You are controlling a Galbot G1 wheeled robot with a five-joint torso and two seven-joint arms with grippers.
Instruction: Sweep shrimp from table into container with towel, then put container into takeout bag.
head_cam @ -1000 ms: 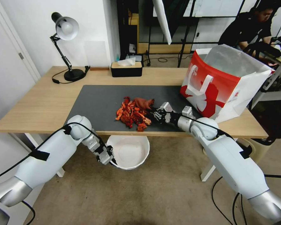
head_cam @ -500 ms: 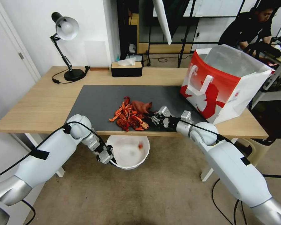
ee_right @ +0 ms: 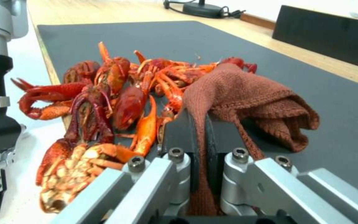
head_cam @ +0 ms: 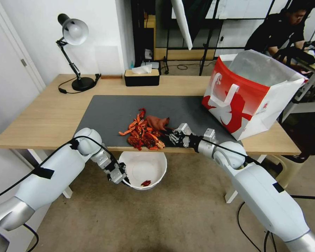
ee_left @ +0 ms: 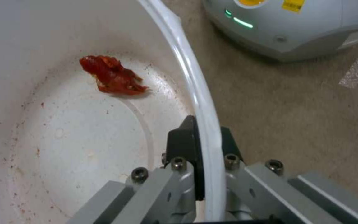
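Beige carpet is filling the lower half of the head view, and above it the long light-wood table (head_cam: 42, 115) with its large dark grey mat (head_cam: 112, 112) is stretching across the middle of the frame. Near the mat's front edge, just left of centre, a heap of red-orange curled shrimp (head_cam: 141, 131) is lying, some pieces reaching the table's front edge. The small reddish-brown knitted towel (head_cam: 157, 122) is sitting bunched against the heap's right side, touching it. The right gripper (head_cam: 173, 136) is reaching in from the lower right, low over the mat, and in the right wrist view its jaws are standing narrow, pinching a fold of the towel (ee_right: 245, 99) with the shrimp (ee_right: 117, 102) piled just beyond. Below the table edge, at lower centre, the round white plastic container (head_cam: 143, 164) is hanging under the heap, and one shrimp piece (head_cam: 146, 183) is lying inside near its front wall. The left gripper (head_cam: 120, 176) is gripping the container's left rim; in the left wrist view its jaws are closing on the thin white wall (ee_left: 206, 124), one finger inside and one outside. At the upper right, the large red-and-white paper takeout bag (head_cam: 241, 101) is standing upright and open on the table, well apart from the container.
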